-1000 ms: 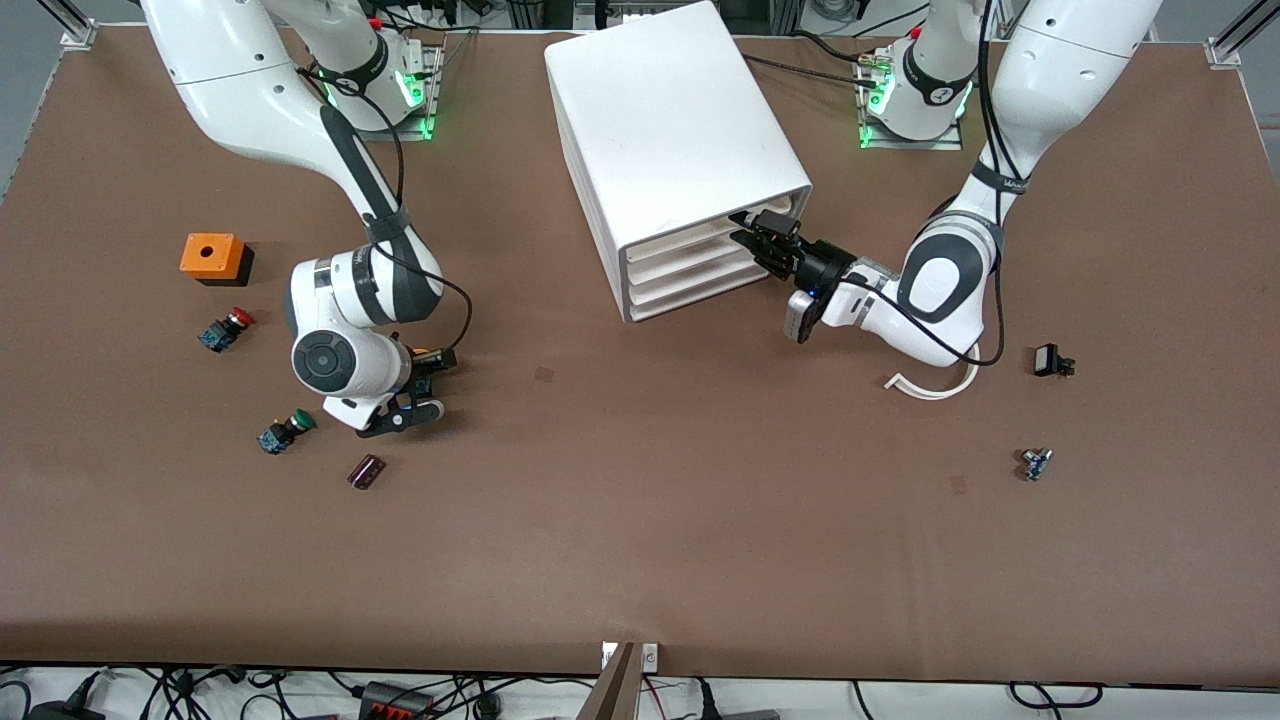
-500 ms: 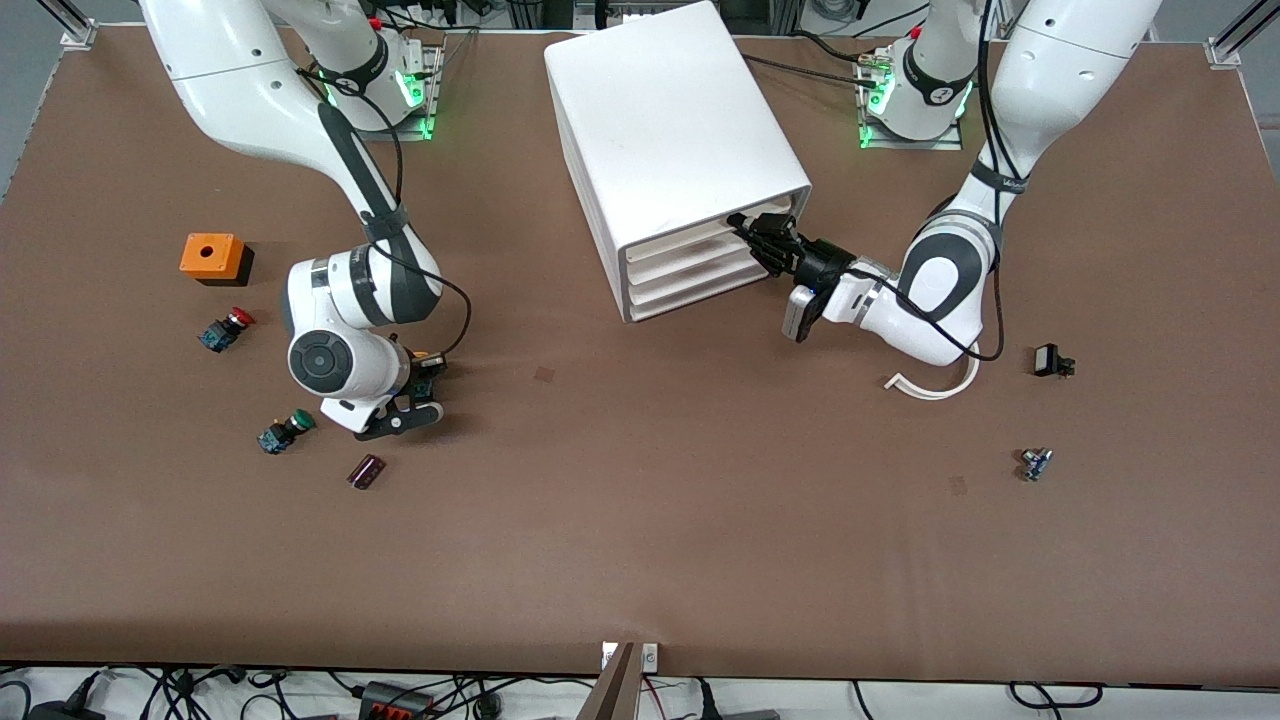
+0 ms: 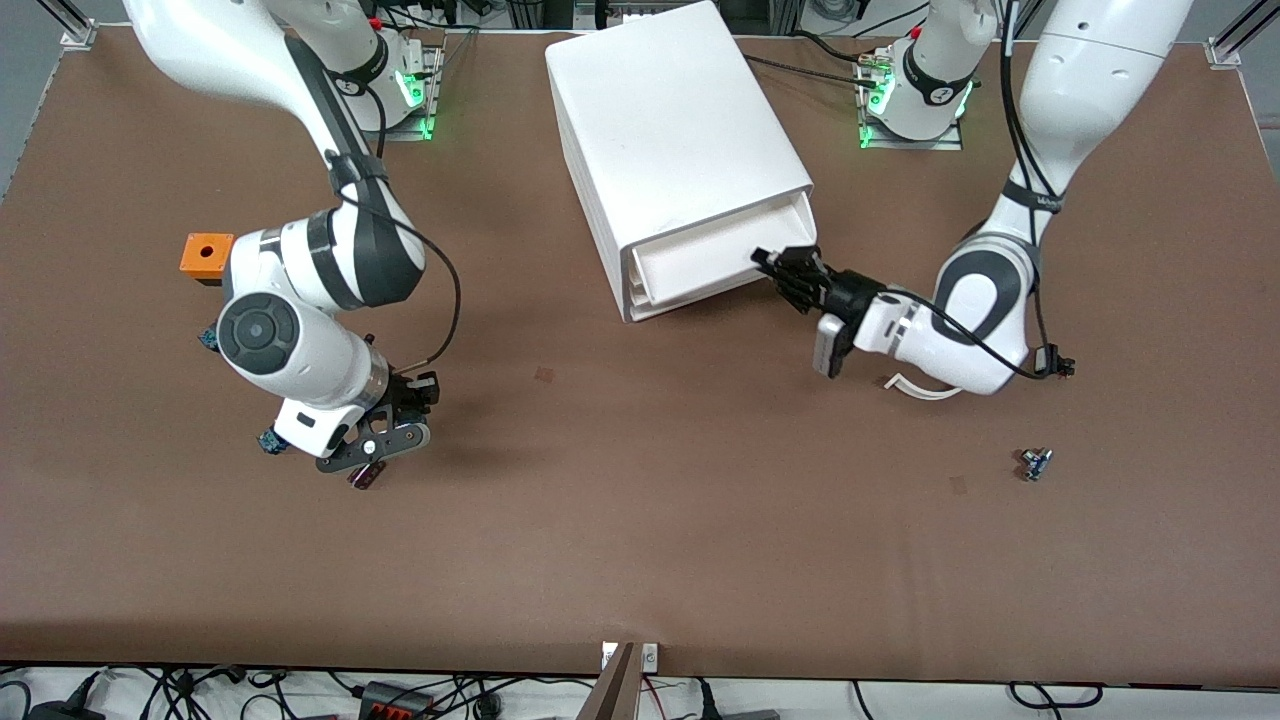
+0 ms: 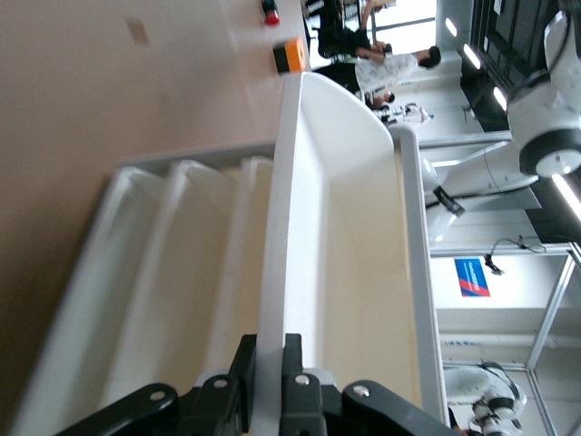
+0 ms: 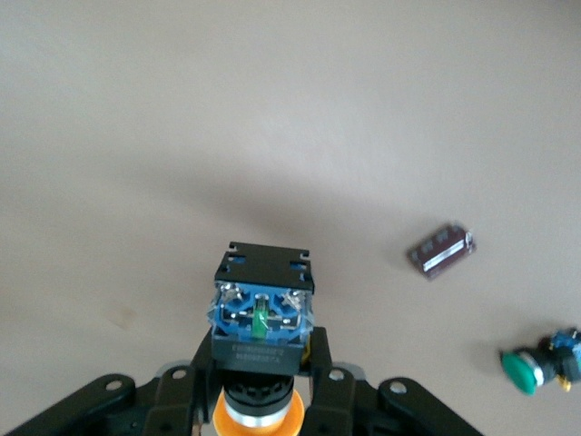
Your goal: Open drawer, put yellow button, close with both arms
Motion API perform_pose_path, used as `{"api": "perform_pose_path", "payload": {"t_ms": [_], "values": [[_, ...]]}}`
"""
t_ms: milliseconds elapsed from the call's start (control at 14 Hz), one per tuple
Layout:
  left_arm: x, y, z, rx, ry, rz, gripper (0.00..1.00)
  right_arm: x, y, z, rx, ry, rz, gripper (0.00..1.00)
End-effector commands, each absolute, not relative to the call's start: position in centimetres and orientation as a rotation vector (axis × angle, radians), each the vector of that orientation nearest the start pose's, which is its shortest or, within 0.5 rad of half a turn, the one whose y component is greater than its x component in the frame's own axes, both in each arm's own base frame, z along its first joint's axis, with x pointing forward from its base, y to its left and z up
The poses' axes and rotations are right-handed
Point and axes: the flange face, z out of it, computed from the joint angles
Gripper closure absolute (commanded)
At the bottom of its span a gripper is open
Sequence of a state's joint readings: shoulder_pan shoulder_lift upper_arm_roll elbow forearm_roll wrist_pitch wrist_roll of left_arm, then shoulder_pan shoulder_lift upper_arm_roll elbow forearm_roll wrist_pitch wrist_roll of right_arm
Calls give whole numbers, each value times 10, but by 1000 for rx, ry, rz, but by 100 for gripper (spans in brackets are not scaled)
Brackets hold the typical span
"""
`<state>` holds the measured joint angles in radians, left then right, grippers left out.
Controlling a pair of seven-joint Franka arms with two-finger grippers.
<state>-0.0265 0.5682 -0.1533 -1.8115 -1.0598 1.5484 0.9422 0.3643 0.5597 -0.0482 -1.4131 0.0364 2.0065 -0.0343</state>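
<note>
The right claw (image 5: 263, 386) is clenched on the yellow button (image 5: 260, 341), gripping its black body so the yellow cap points back toward the wrist and the bluish base points down at the worktop (image 3: 640, 520). It hangs in the air over bare worktop, toward the right arm's end of the table from the cabinet (image 3: 675, 150) and well apart from it. Below it lie a small dark cylinder (image 5: 441, 252) and a green-capped button (image 5: 534, 368).

The left claw (image 4: 268, 386) is clenched on the front lip of the drawer (image 4: 349, 272), the topmost tray of the cabinet. That drawer is pulled part-way out and looks empty; the three trays beneath it are shut.

An orange box (image 3: 206, 255) sits farther toward the right arm's end of the table.

Judging from here, the risks are these. The button is held only by its narrow body, so a quick swing toward the cabinet could twist it loose. The left claw occupies the drawer's front edge, so the two claws could collide there. The opening is shallow, so a drop released too early could land on the cabinet top or the worktop.
</note>
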Motion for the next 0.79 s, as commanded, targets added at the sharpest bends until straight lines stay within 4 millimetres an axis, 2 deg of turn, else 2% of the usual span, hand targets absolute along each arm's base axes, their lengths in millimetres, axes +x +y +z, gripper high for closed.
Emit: {"api": "perform_pose_path", "payload": {"t_ms": [0, 71, 143, 214, 286, 500, 571, 714], "values": [[603, -165, 225, 1802, -620, -318, 97, 688, 252, 425, -3047, -564, -172, 100], [605, -164, 225, 1807, -625, -319, 97, 684, 270, 436, -3024, -600, -203, 100], [605, -164, 226, 1812, -617, -323, 92, 684, 278, 446, -3011, -613, -233, 100], [605, -164, 226, 1813, -616, -324, 54, 677, 299, 454, -2986, -651, -258, 100], [605, -164, 227, 1810, -616, -322, 2, 671, 317, 461, -2972, -667, -277, 100], [609, -153, 245, 1841, -530, -374, 0, 637, 390, 483, -2955, -545, -313, 100], [609, -153, 261, 1865, -469, -427, 0, 623, 410, 483, -2953, -539, -293, 100], [612, -152, 302, 1946, -335, -501, 0, 605, 437, 488, -2951, -598, -254, 100]]}}
